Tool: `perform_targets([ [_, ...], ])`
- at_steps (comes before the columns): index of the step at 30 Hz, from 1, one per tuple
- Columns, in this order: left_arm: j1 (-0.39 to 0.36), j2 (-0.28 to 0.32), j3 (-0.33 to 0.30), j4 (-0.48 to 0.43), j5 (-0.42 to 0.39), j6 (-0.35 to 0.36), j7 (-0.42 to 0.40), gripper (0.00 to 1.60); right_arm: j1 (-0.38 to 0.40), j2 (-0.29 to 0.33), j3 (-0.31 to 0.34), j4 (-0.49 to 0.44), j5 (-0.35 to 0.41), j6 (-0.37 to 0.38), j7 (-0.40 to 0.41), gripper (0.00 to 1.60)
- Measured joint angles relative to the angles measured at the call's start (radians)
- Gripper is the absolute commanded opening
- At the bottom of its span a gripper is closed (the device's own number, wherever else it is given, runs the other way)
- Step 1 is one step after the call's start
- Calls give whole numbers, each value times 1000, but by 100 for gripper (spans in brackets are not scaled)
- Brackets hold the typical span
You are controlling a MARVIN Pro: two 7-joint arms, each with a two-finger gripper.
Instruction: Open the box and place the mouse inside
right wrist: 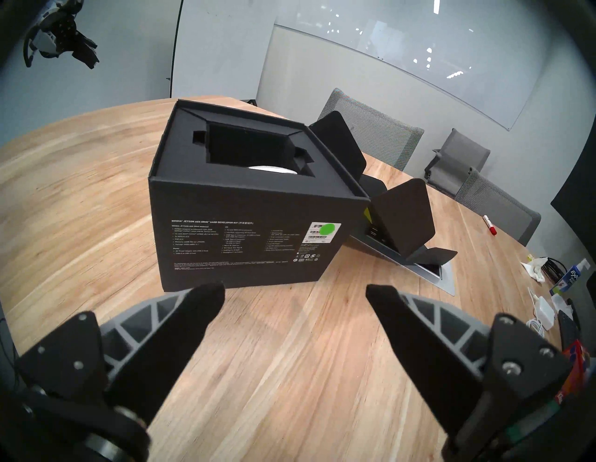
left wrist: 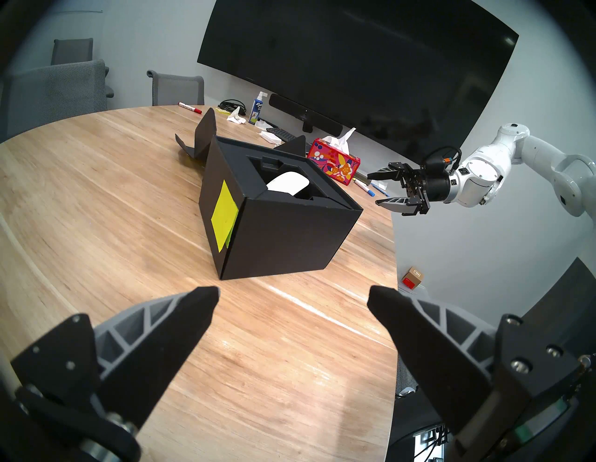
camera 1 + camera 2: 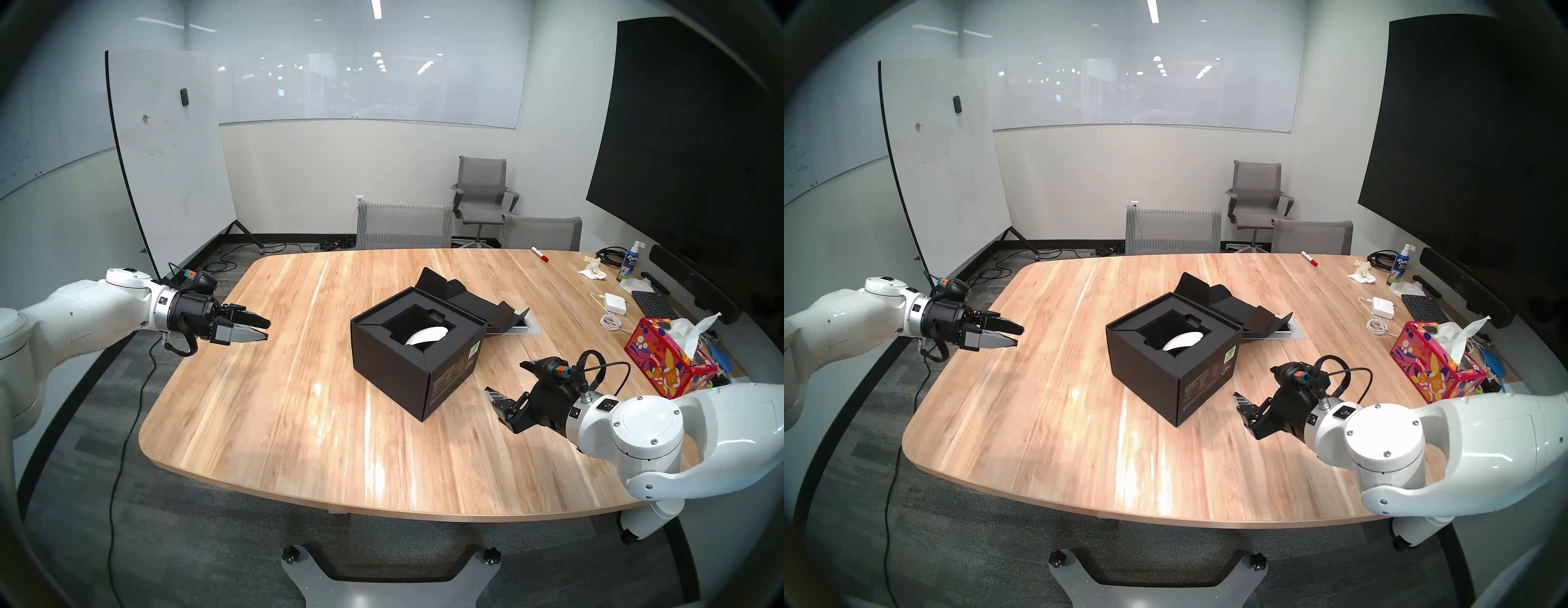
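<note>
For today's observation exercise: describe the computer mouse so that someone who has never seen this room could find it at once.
Start at the wooden table and find the open black box near its middle, lid folded back. In the box's recessed black insert lies the mouse, a smooth white oval. It is the only white thing inside the box; the white power adapter lies by the table's right edge, square and trailing a cable.

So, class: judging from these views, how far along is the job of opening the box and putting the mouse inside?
Done: the box stands open, its lid folded back, and the mouse lies in the recessed insert. In hand: nothing; the left gripper and right gripper are open, empty and clear of the box. Left: nothing visible.
</note>
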Motion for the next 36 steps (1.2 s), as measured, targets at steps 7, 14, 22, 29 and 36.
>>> perform_targets([
  [7, 0, 0, 0, 0, 0, 0, 0, 160, 0, 2, 0, -1, -2, 0, -1, 160],
  [14, 0, 0, 0, 0, 0, 0, 0, 160, 0, 3, 0, -1, -3, 0, -2, 160],
  [22, 0, 0, 0, 0, 0, 0, 0, 160, 0, 4, 0, -1, -3, 0, -3, 160],
  [29, 0, 0, 0, 0, 0, 0, 0, 160, -1, 4, 1, -1, -4, 0, -3, 160],
  [36, 0, 0, 0, 0, 0, 0, 0, 160, -1, 4, 1, -1, -4, -1, -3, 160],
])
